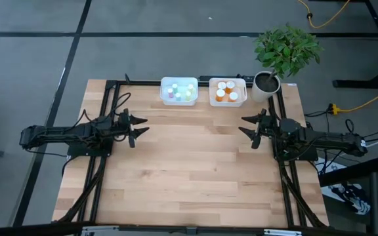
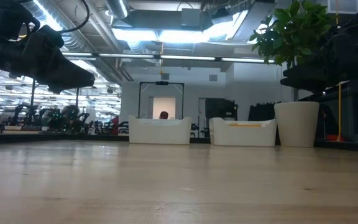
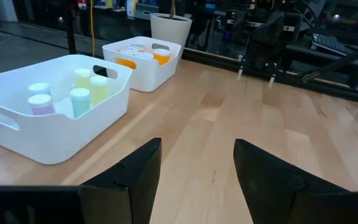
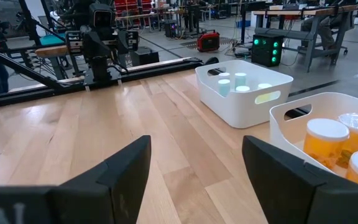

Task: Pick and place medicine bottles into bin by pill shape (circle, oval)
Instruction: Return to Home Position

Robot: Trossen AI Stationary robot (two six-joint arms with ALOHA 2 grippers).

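The table (image 1: 195,177) carries two white bins side by side at its far edge. The left bin (image 1: 163,92) holds the vials (image 1: 179,90), a cluster of small pale green, pink and white-topped containers standing upright inside it. The right bin (image 1: 228,103) holds the orange bottles (image 1: 227,92), upright, with white caps. The bins stand just beside each other, apart. A white pot (image 1: 266,84) with a leafy plant (image 1: 287,47) stands just beside the right bin, at the table's far right corner. No bottle or vial lies on the table surface outside the bins. The left gripper (image 1: 143,126) is above the left part of the table, nearer than the bins and pointing toward the table centre. Its jaws are spread apart and hold nothing; in the left wrist view the two dark fingers (image 3: 135,180) show bare wood between them. The right gripper (image 1: 245,124) is opposite, above the right part of the table and facing the left gripper. Its jaws are likewise spread apart and hold nothing. The two grippers are well apart, with bare table between them. Both are well clear of the bins.
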